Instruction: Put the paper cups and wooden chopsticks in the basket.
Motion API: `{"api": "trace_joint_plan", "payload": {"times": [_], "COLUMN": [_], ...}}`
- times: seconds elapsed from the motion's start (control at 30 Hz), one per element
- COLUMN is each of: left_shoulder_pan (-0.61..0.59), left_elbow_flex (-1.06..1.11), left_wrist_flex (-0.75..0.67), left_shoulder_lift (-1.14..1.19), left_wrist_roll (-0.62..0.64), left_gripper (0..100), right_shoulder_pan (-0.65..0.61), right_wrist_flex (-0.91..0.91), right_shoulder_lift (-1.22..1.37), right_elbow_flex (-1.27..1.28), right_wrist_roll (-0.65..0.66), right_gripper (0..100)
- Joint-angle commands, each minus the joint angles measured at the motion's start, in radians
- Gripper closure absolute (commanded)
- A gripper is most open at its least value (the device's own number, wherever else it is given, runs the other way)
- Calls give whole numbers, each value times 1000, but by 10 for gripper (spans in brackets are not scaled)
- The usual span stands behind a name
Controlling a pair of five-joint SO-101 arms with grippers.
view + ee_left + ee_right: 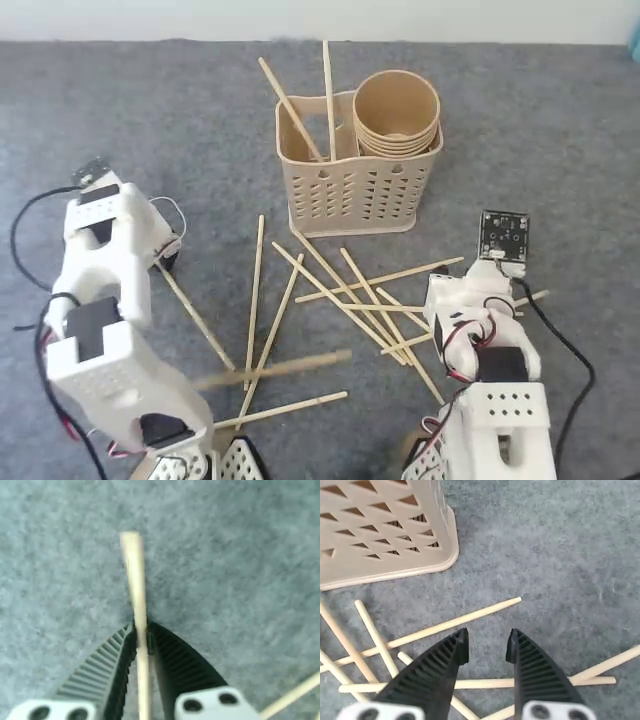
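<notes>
A beige slotted basket point(350, 195) stands at the back middle of the grey carpet. Stacked paper cups point(397, 110) sit in its right half and two chopsticks point(328, 90) lean in its left half. Several wooden chopsticks point(350, 290) lie crossed in front of it. My left gripper point(141, 630) is shut on one chopstick point(134, 570) low over the carpet; this stick point(195, 320) slants out from the left arm point(110, 250). My right gripper point(487, 642) hangs open over loose chopsticks point(455, 622), near the basket's corner point(385, 540), with nothing between its fingers.
The right arm point(480, 320) stands at the front right beside the chopstick pile. Black cables point(25, 250) trail along the left edge, and another point(565, 350) runs at the right. Bare carpet lies on either side of the basket.
</notes>
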Motion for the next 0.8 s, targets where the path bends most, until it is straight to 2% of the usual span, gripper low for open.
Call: {"api": "trace_joint_plan", "payload": {"times": [0.0,0.23,0.43,0.63,0.77], "left_shoulder_pan": [-8,0,100,226,305], "left_elbow_flex": [-7,25,51,51,51], "left_wrist_flex": [17,68,63,-37,-161], "left_shoulder_lift": [-8,-247,-542,-825,-980], "left_wrist_roll": [8,9,11,6,6], "left_gripper": [988,988,988,988,988], "right_shoulder_pan": [10,12,12,12,12], "right_wrist_flex": [-39,-39,-39,-39,-39], "right_shoulder_lift": [-22,-22,-22,-22,-22], "right_elbow_flex": [-2,2,6,12,14], "right_wrist_roll": [14,14,14,14,15], "right_gripper": [859,859,859,859,859]}}
